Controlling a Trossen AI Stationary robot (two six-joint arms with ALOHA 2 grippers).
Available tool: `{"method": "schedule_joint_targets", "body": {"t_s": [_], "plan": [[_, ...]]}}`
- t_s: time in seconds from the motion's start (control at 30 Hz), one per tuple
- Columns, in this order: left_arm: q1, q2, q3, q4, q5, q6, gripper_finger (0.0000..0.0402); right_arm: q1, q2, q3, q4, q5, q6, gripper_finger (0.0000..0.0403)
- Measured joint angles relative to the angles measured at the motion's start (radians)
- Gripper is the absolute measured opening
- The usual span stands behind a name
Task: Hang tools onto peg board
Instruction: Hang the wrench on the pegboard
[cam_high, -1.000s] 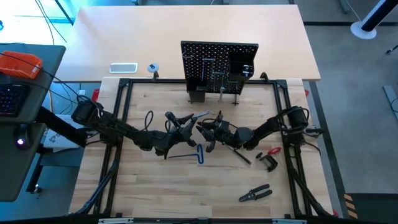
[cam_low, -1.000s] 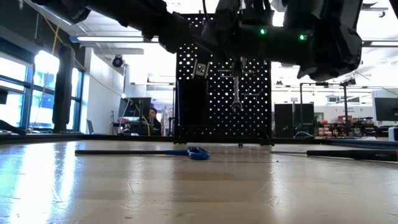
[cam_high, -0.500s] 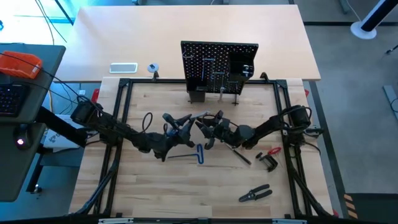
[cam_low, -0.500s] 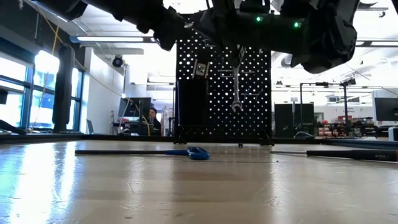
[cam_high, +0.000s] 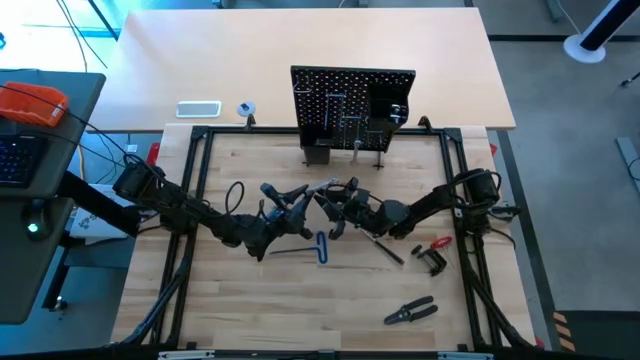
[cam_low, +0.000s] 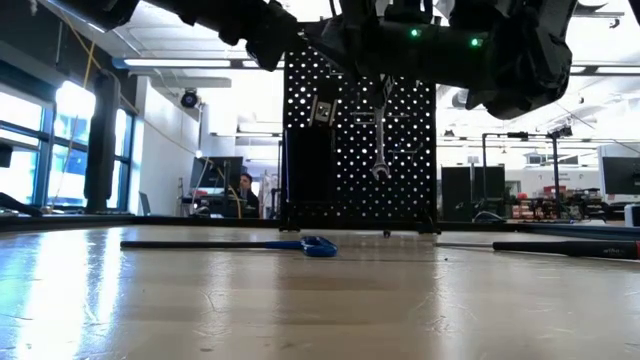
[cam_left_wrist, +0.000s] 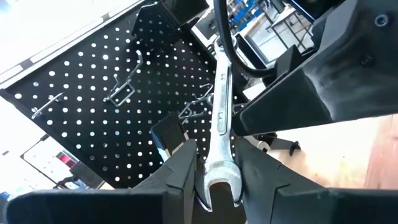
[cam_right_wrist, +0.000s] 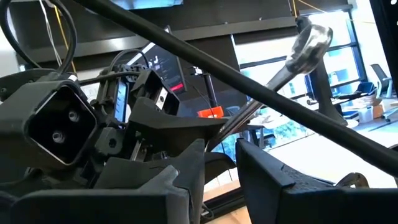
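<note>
Both arms meet above the middle of the wooden surface (cam_high: 300, 300), a little in front of the peg board (cam_high: 352, 105). The left claw (cam_left_wrist: 214, 180) is clamped on a silver wrench (cam_left_wrist: 219, 137), its two dark fingers (cam_left_wrist: 180, 171) pressing the shank just above the open-jaw end, so that the tool points up toward the board's hooks. In the high view this wrench (cam_high: 322, 186) shows as a pale sliver between the two wrists, raised off the wood.

The right claw (cam_high: 335, 208) sits close against the left one, nearly touching it. From its own wrist camera the wrench's ring end (cam_right_wrist: 311, 38) rises beyond its fingers (cam_right_wrist: 186, 174), which stand slightly apart; I cannot tell whether they press on the wrench.

The peg board stands upright at the far edge of the surface, with another wrench (cam_low: 380, 150) already hanging on its face and a black bin (cam_high: 388, 100) on its right part.

Still lying on the wood are the blue-handled bent key (cam_high: 312, 247) just in front of the two claws, a thin screwdriver (cam_high: 385, 249) near the right arm, the red-and-black clamp (cam_high: 433, 254) farther right, and the black-handled pliers (cam_high: 410, 312) near the front edge. Behind the frame, on the pale tabletop, rest a white tray (cam_high: 198, 109) and a small tape roll (cam_high: 245, 109).
</note>
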Motion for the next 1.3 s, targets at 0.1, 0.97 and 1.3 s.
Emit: {"method": "schedule_joint_targets", "body": {"t_s": [0.1,0.97,1.3], "plan": [[0.0,0.0,0.0,0.0,0.004,-0.006,0.008,-0.005,0.0,0.006,-0.001,-0.014,0.001,0.009],[0.003,0.002,-0.001,-0.023,0.079,-0.061,0.008,-0.04,-0.001,0.042,-0.009,-0.025,-0.022,0.001],[0.008,0.001,0.0,-0.192,0.087,-0.207,0.0152,-0.048,-0.002,0.037,-0.121,0.023,-0.045,0.0003]]}}
